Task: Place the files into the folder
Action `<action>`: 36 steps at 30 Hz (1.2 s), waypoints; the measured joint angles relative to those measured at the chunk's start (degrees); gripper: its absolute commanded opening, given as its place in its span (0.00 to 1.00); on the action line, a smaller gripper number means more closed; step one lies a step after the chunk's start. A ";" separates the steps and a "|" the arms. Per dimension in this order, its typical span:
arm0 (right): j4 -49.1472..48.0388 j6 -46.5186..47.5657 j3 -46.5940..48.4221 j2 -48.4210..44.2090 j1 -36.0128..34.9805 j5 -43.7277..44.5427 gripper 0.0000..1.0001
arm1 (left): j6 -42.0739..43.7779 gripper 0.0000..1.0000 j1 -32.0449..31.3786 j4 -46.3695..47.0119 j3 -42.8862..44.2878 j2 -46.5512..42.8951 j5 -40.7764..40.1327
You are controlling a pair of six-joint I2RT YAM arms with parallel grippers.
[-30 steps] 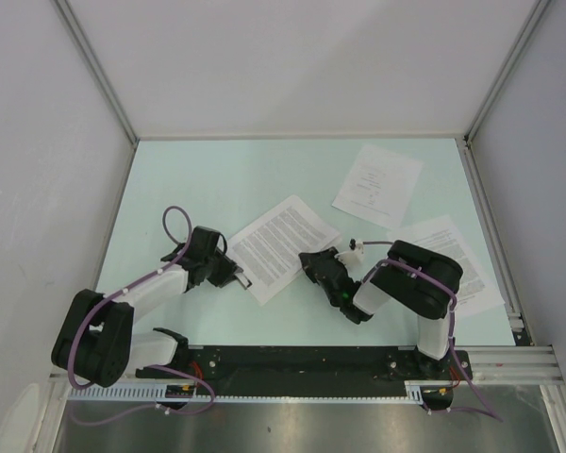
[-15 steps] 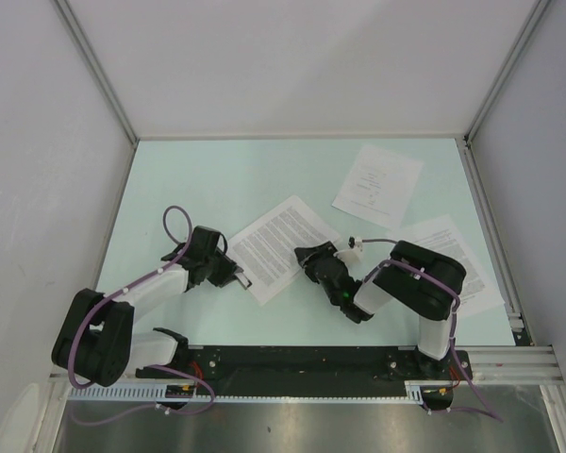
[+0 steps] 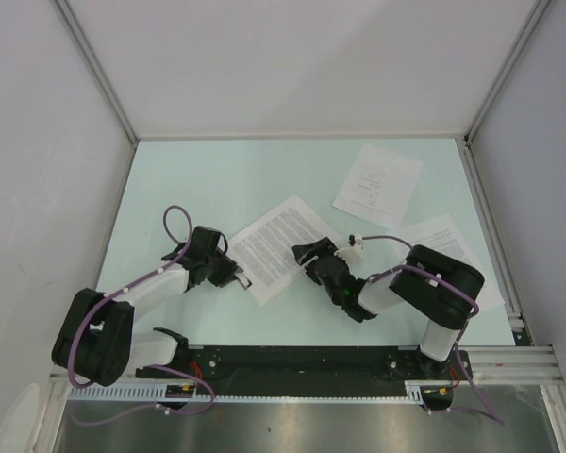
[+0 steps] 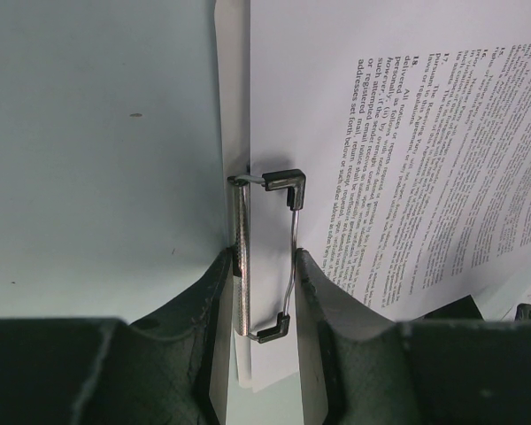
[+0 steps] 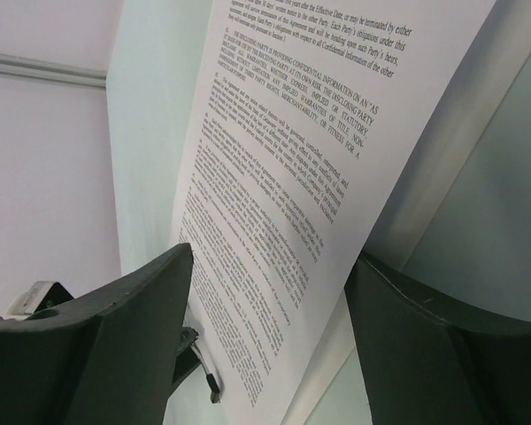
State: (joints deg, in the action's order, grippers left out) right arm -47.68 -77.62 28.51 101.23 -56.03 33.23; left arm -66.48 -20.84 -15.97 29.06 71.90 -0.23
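1. Paper is spread over the table (image 3: 198, 179). From above, one dense sheet (image 3: 281, 243) lies mid-table on top of the folder (image 4: 234, 88), which is almost wholly covered in this view. The title page (image 3: 377, 186) lies far right. A third sheet (image 3: 448, 238) lies at the right, its near part hidden under my right arm (image 3: 434, 288). My left pincer (image 3: 228, 275) is at the dense sheet's near-left end and my right pincer (image 3: 305, 253) is at its right edge.
2. At my left wrist, the left pincer is narrow and pinches the clip (image 4: 239, 239) by its levers. I judge this holds its mouth open for the files. The dense sheet's edge lies just beside the clip, but I cannot tell whether it has gone under.
3. At my right wrist, the right pincer stands wide and grips nothing, with the dense sheet flat below it. I judge it is placed to nudge that sheet toward the clip. Only a dark scrap of the clip shows at the bottom edge, and the folder shows as a plain strip along the sheet's right edge.
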 measured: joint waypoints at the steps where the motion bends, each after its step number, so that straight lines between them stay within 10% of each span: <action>1: 0.52 -0.02 0.02 -0.28 0.00 -0.11 0.77 | 0.02 0.00 0.00 0.00 0.00 0.00 -0.02; 10: 10.23 0.09 0.15 -6.23 -0.24 -1.53 0.98 | 0.02 0.00 -0.04 -0.59 0.52 0.50 -0.07; 23: 34.88 4.46 -0.07 -20.35 -0.55 -3.91 1.00 | 0.04 0.02 -0.31 -3.67 3.10 2.51 -1.03; 31: 48.13 16.81 -0.50 -37.40 2.29 -2.99 1.00 | 3.69 0.99 -0.42 -7.32 5.81 2.47 -3.28; 36: 55.76 27.56 1.01 -45.31 8.35 -4.31 1.00 | 9.99 0.99 -0.39 -14.40 8.24 -0.02 -6.23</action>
State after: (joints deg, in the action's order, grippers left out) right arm 8.08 -50.06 29.52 55.92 -47.68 28.93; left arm -56.49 -21.23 -30.37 37.30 71.88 -6.46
